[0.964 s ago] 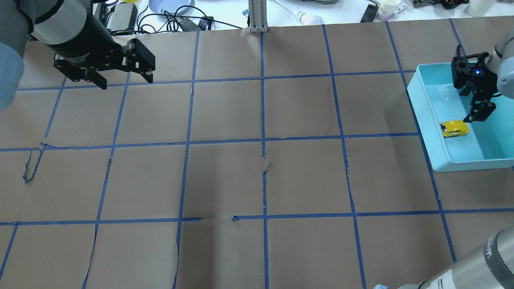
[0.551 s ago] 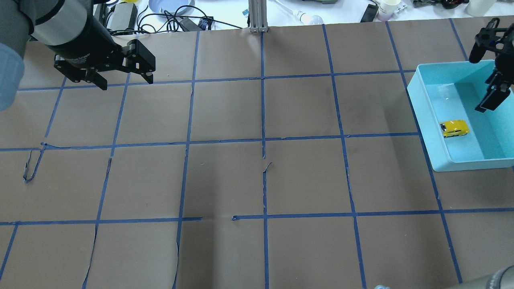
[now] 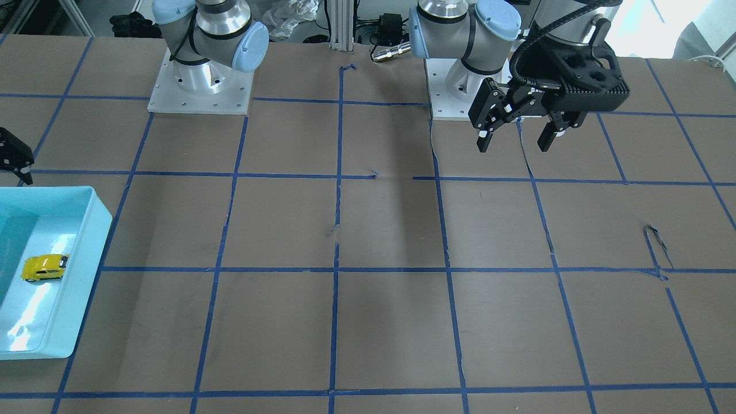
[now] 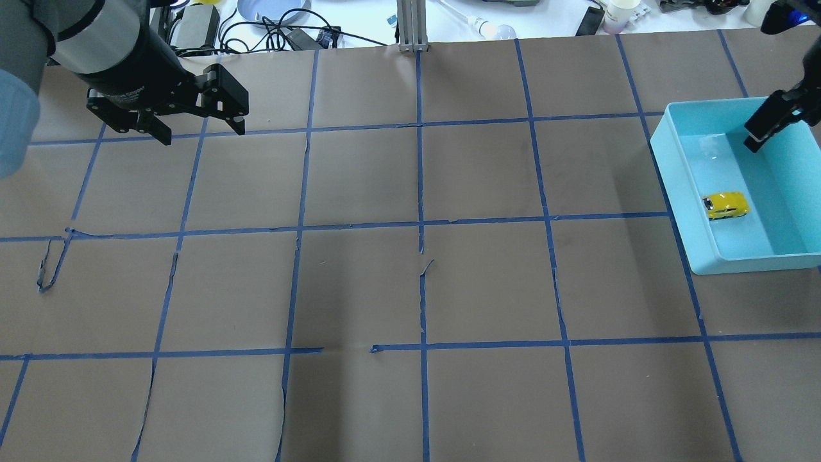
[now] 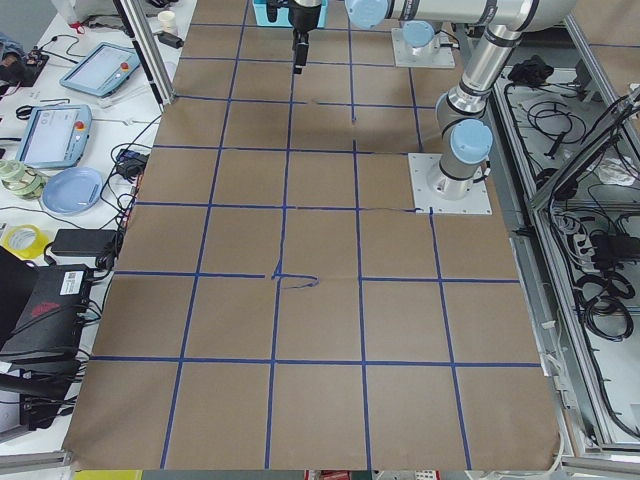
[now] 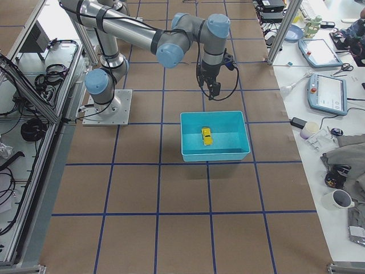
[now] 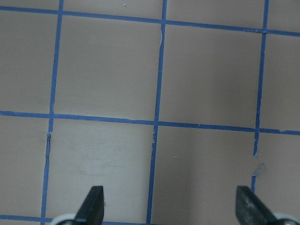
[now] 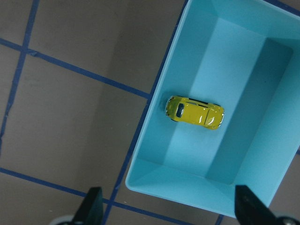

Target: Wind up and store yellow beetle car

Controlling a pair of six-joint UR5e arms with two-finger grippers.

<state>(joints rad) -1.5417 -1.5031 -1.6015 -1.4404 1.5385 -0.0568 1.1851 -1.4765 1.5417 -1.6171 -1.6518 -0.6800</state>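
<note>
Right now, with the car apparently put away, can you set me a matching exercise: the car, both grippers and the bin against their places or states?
Things:
1. yellow beetle car
2. left gripper
3. right gripper
4. light blue bin

Places or states:
A. open and empty, raised above the bin
B. open and empty, over bare brown paper far from the bin
C. lying on the bin's floor, touched by nothing
D. standing on the table on the robot's right side

Pairs: 1-C, 2-B, 3-A, 4-D
</note>
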